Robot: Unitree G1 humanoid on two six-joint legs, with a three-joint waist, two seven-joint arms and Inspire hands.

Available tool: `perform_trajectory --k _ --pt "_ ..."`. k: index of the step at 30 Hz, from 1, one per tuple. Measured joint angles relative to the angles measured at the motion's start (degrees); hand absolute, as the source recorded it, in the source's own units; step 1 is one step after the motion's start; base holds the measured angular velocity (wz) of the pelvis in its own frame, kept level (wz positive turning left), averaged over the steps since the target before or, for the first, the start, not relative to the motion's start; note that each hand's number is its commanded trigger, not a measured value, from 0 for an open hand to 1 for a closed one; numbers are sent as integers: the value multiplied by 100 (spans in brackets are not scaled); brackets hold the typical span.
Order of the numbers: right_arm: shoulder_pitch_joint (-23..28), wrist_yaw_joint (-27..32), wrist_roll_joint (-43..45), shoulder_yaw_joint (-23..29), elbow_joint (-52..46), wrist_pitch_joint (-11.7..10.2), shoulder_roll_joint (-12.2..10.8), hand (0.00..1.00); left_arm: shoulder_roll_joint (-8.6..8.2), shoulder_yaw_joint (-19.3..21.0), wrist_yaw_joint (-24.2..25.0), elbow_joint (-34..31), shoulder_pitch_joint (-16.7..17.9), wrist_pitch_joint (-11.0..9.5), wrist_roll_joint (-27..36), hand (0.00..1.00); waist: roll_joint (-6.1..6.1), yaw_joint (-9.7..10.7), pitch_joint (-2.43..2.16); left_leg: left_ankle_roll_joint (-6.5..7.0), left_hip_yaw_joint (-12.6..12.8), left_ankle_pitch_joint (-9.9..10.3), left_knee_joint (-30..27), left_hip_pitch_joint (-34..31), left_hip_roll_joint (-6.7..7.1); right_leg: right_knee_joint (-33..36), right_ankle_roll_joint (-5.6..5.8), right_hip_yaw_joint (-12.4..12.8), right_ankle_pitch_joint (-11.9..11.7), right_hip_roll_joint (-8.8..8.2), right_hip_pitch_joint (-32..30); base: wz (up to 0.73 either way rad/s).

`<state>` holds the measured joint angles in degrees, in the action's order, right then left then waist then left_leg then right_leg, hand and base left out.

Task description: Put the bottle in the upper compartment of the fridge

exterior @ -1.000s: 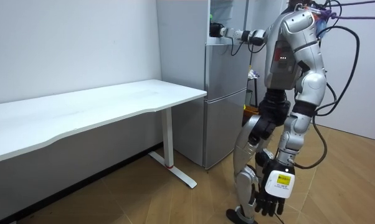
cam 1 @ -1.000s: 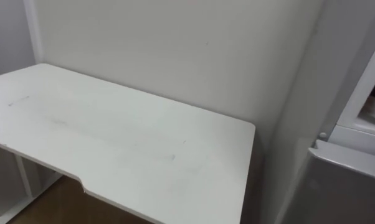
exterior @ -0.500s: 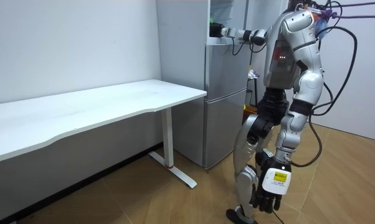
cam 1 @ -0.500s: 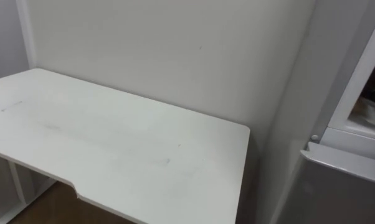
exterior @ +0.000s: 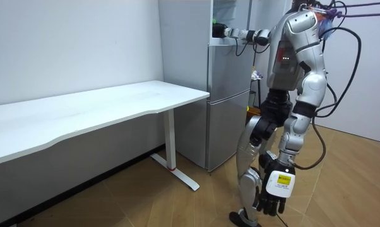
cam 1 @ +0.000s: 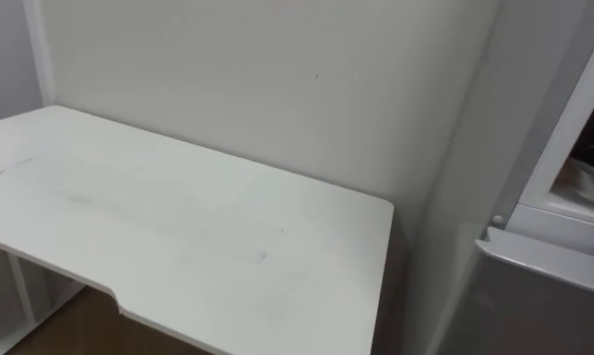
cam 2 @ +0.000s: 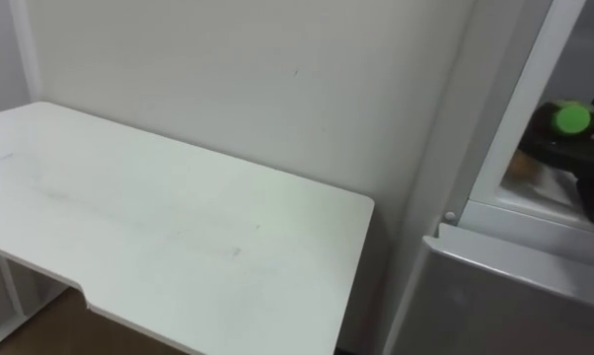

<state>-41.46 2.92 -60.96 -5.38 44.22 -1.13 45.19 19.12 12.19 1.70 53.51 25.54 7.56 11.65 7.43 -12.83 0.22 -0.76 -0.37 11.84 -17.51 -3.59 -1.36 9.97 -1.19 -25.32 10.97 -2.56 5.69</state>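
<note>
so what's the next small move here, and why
Probably check that the bottle stands steady inside. The right hand is open beside it just inside the open upper fridge, and the bottle's base is hidden, so it may not be steady. The left hand hangs idle at the robot's side.

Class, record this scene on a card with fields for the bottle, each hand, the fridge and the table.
Bottle: green-capped, in the open upper compartment of the fridge
Right hand: open beside the bottle, arm stretched to the fridge
Left hand: hangs relaxed at the robot's side
Table: white, beside the fridge, against the wall
</note>
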Motion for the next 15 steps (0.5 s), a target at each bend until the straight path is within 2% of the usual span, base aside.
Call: perform_trajectory --k 7,8,15 --pt "47 -112 -59 72 -122 45 0 0 -1 -10 24 4 -18 32 -5 0 -48 81 -21 0 22 1 4 33 -2 -2 9 16 -6 10 29 0" --pt "100 -118 -59 73 -245 44 0 0 -2 -9 25 6 -18 32 -4 0 -71 114 -32 0 23 1 17 42 0 17 10 14 -6 11 26 0" --pt "520 -165 -43 92 -1016 52 -1 0 -42 -12 6 9 -19 33 -2 0 -162 204 -35 2 157 -1 167 256 -12 77 15 140 -4 -27 87 -10"
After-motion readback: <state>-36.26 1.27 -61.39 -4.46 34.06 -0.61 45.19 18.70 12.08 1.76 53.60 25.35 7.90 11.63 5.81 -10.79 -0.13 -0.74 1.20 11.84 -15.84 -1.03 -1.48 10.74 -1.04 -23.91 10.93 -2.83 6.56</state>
